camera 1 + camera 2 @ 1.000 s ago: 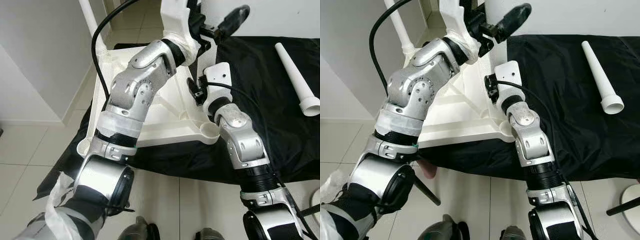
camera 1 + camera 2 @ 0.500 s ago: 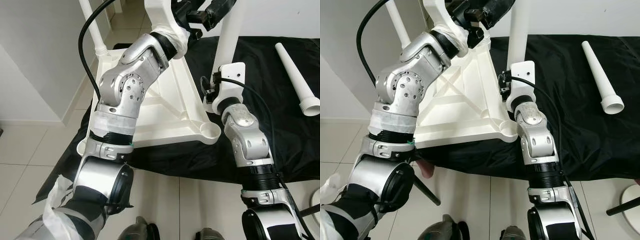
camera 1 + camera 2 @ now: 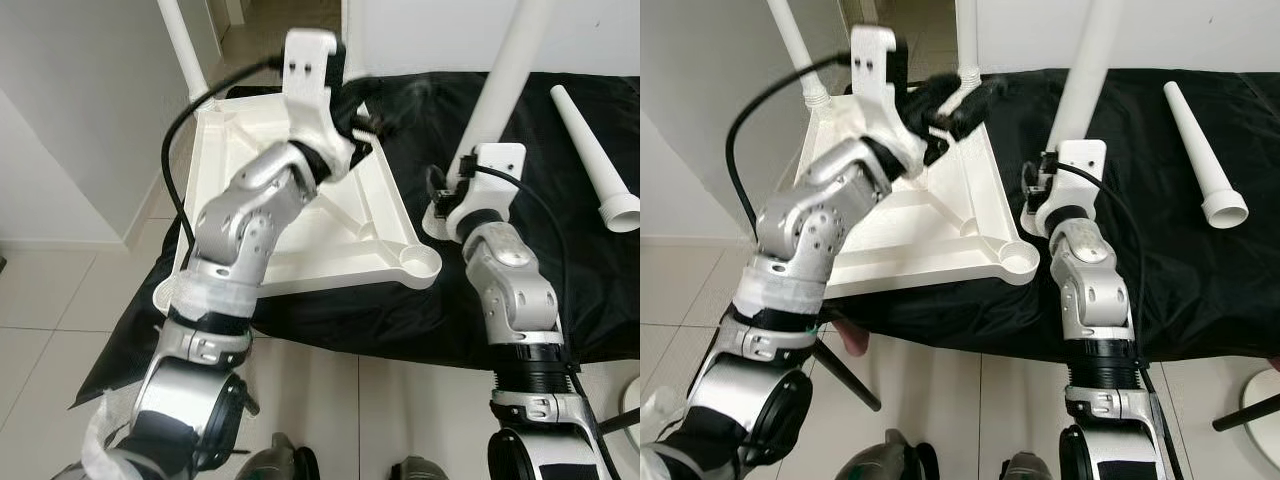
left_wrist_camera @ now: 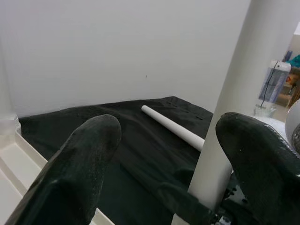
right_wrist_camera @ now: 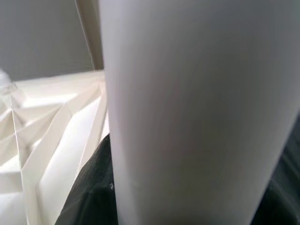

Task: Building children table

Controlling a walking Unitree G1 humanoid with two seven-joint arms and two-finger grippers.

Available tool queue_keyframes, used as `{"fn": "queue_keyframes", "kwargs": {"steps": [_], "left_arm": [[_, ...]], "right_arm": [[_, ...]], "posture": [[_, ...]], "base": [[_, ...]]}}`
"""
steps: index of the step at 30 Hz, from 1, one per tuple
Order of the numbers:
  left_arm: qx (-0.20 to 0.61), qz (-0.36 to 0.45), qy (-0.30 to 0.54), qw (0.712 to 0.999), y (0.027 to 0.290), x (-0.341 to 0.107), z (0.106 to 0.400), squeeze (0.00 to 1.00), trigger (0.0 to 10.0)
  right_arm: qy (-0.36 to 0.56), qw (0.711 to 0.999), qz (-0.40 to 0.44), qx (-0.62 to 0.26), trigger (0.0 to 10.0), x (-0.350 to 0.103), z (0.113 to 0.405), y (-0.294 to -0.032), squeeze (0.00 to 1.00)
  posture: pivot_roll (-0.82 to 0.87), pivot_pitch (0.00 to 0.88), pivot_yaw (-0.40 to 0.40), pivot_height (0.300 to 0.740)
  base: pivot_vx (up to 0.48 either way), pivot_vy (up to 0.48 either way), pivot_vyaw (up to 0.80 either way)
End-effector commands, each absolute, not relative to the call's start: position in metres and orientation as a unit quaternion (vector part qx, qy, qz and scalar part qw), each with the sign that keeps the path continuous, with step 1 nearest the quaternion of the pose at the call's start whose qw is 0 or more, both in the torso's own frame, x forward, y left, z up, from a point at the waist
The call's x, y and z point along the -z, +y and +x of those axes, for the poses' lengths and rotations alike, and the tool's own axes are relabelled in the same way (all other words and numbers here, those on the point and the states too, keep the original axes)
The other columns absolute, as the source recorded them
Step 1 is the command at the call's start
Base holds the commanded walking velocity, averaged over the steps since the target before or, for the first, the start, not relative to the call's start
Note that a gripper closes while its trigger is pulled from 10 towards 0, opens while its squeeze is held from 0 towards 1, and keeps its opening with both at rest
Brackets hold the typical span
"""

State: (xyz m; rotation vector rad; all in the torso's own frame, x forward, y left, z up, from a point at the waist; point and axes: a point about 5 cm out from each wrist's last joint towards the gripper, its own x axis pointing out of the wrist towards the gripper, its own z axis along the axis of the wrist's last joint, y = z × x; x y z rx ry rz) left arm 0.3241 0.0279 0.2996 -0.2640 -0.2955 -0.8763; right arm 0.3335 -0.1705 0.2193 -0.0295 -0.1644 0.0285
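I am putting legs on the white plastic tabletop (image 3: pixel 300 240), which lies upside down on the black cloth (image 3: pixel 560 170), with its ribbed underside facing up; two thin white legs (image 3: pixel 792 45) already stand up from its far corners, one on the left and one (image 3: pixel 967 35) further right; the near right corner has a round empty socket (image 3: pixel 418 259), and I think this is the step where a leg goes in there.

My right gripper (image 3: pixel 478 170) holds a long white plastic leg (image 3: pixel 510 75) nearly upright, leaning a little, just beside the right edge of the tabletop; I cannot see its black fingers behind the wrist, but in the right wrist view the leg (image 5: pixel 187 112) sits very close in front of the camera, so I judge they are closed around it.

My left gripper (image 4: pixel 164 154) hangs above the far right part of the tabletop; its two black fingers (image 4: pixel 79 164) are spread wide apart and hold nothing; in its own view the held leg (image 4: pixel 229 108) stands between them but does not touch.

One more white leg with a flared end (image 3: pixel 600 160) lies flat on the cloth, well off to the right.

Next I think I must bring the bottom of the held leg over the empty socket, stand it straight, then push or twist it in; the left gripper could steady the leg or the tabletop.
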Motion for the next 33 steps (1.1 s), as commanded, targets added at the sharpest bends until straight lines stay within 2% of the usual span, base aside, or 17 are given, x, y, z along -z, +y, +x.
{"fn": "queue_keyframes", "kwargs": {"steps": [1,9,33], "left_arm": [[0.423,-0.114,-0.144,0.887,0.030,-0.298,0.323,0.00,10.0],[0.400,-0.075,-0.147,0.902,0.034,-0.280,0.320,0.00,10.0],[0.388,-0.006,-0.159,0.908,0.052,-0.251,0.307,0.00,10.0]], "right_arm": [[-0.104,0.994,-0.016,-0.015,10.0,-0.226,0.332,-0.168,0.00],[-0.146,0.989,0.001,-0.009,10.0,-0.233,0.324,-0.176,0.00],[-0.190,0.981,-0.020,-0.041,10.0,-0.228,0.309,-0.172,0.00]], "posture": [[-0.02,0.005,0.113,0.740],[-0.02,0.008,0.101,0.740],[-0.05,0.000,0.096,0.740]], "base": [[0.000,0.000,0.00],[0.000,0.000,0.00],[0.000,0.000,0.00]]}}
